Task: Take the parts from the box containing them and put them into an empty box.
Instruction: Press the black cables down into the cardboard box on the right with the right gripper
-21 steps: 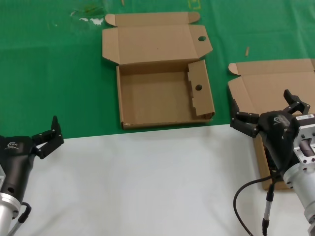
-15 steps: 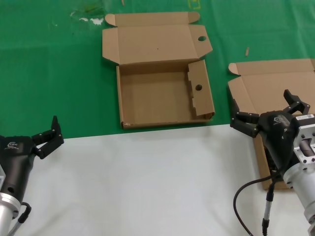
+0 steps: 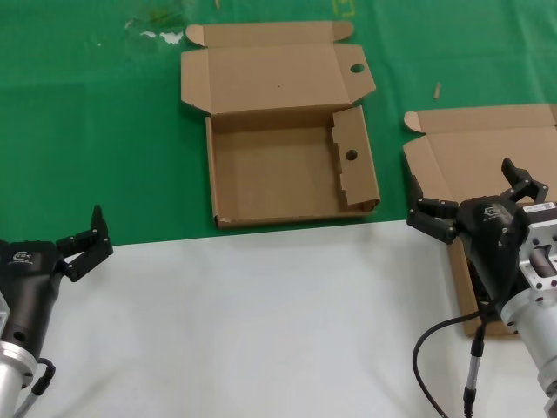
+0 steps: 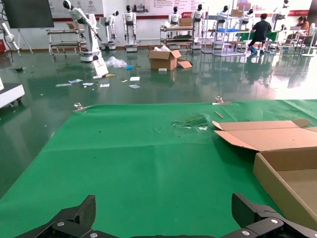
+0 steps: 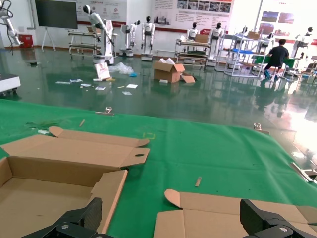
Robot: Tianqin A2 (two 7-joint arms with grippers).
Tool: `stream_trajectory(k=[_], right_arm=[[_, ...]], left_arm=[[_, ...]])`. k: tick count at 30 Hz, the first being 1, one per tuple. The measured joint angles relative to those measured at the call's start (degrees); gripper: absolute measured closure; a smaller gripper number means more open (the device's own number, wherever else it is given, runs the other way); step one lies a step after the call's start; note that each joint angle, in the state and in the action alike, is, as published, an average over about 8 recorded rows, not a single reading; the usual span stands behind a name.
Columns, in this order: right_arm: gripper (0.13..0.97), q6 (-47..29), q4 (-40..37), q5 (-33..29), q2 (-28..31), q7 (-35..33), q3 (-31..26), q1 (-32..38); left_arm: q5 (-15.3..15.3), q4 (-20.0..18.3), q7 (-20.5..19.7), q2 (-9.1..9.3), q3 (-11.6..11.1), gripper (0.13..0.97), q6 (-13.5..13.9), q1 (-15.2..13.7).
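The empty box (image 3: 287,170) lies open in the middle of the green mat, with a round hole in its lid corner and a notched, holed side flap. It also shows in the right wrist view (image 5: 49,183) and the left wrist view (image 4: 285,171). The plain-lidded box (image 3: 479,144) lies open at the right and shows in the right wrist view (image 5: 223,213). My right arm covers its inside, so the parts are hidden. My right gripper (image 3: 463,190) hovers open over that box's near left part. My left gripper (image 3: 83,246) is open and empty at the mat's near left edge.
A white table surface (image 3: 261,322) fills the near half and the green mat (image 3: 87,131) the far half. A black cable (image 3: 435,344) hangs from my right arm. Small scraps (image 3: 161,37) lie at the mat's far edge, and a small stick (image 3: 437,90) lies between the boxes.
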Motion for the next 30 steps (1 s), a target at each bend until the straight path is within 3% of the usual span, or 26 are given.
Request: stream_trajectory(k=[30], right_arm=[[0.129, 0.0, 0.0, 0.0, 0.0, 0.0, 0.0, 0.0]], left_arm=[[0.0, 0.0, 0.0, 0.0, 0.0, 0.132, 0.0, 0.0]])
